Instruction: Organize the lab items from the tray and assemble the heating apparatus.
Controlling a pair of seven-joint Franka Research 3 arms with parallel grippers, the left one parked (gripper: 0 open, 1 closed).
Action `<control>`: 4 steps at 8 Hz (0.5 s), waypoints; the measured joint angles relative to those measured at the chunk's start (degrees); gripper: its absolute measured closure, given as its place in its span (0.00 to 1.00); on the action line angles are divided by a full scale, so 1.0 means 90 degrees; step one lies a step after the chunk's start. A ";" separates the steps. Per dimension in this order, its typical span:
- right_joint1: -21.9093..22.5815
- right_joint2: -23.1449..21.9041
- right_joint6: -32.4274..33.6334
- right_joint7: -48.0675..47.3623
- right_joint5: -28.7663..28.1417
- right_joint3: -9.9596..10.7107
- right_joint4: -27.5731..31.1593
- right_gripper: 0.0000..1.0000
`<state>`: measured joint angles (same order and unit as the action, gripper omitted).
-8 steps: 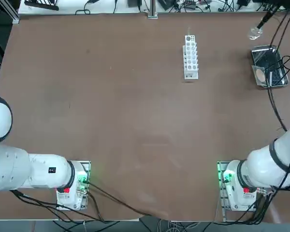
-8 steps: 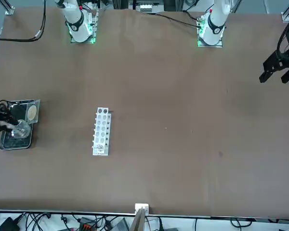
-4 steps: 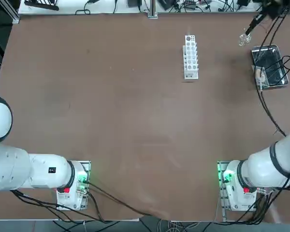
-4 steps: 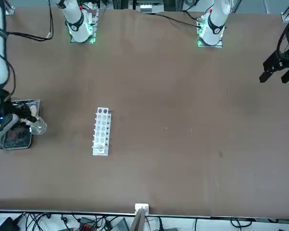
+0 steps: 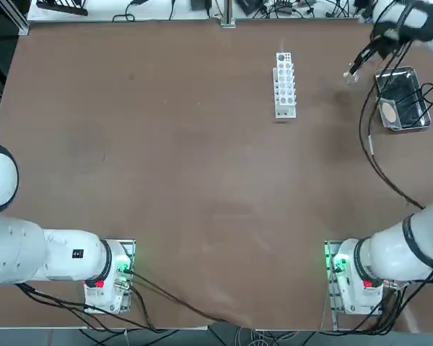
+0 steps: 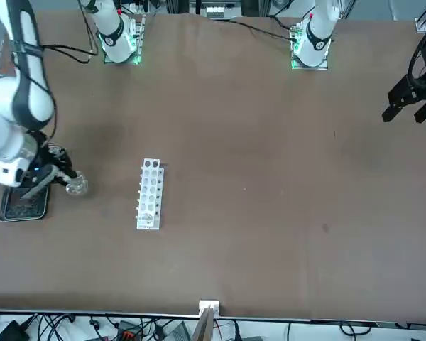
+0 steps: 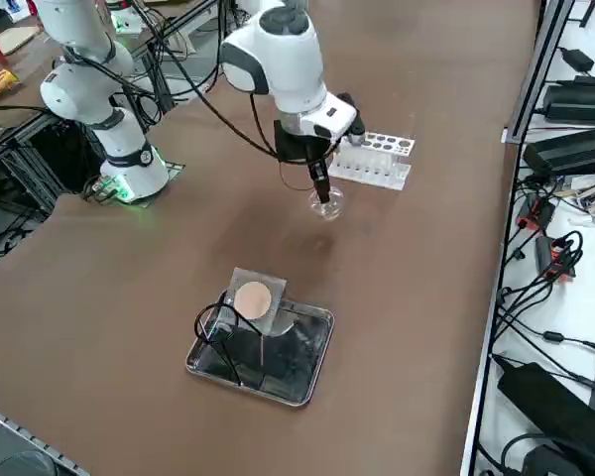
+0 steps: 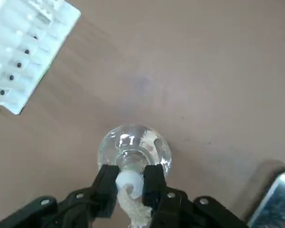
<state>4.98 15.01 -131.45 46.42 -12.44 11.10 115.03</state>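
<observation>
Glass burner in hand, heating stand unbuilt

The right gripper (image 8: 131,178) has its two fingers closed in on the white collar of a small glass spirit lamp (image 8: 133,135), with the pale wick poking up between them and the round clear body hanging on the far side of the fingers from the wrist. It's out over bare tabletop (image 5: 202,180), at the far right as seen from the robot's bases, left of the metal tray (image 7: 296,402) and right of the white holed rack (image 5: 284,86). The lamp looks to be clear of the table, though I wouldn't swear to how much air is under it.

The tray sits to the far right, and it's still got the rest of the kit: the dark wire-legged stand (image 7: 221,304) is in there tipped over, legs askew, and the grey mesh square with its tan round centre (image 7: 253,299) lies at one end, partly over the rim.

So I'd call it early days. One piece is out of the tray; nothing is assembled. What's left, as I judge it, is setting the lamp down upright, standing the tripod over it and laying the mesh on top. That glass wants a gentle landing: let go too soon and it could tip or roll.
</observation>
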 joint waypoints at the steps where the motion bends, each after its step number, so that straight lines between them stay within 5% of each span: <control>1: 0.0083 -0.0009 -0.0328 -0.0082 0.0000 0.0000 0.0285 0.70; 4: 0.0201 -0.0054 -0.0707 -0.0191 0.0032 0.0002 0.0789 0.70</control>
<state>6.78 14.52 -137.82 44.69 -12.16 11.12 122.12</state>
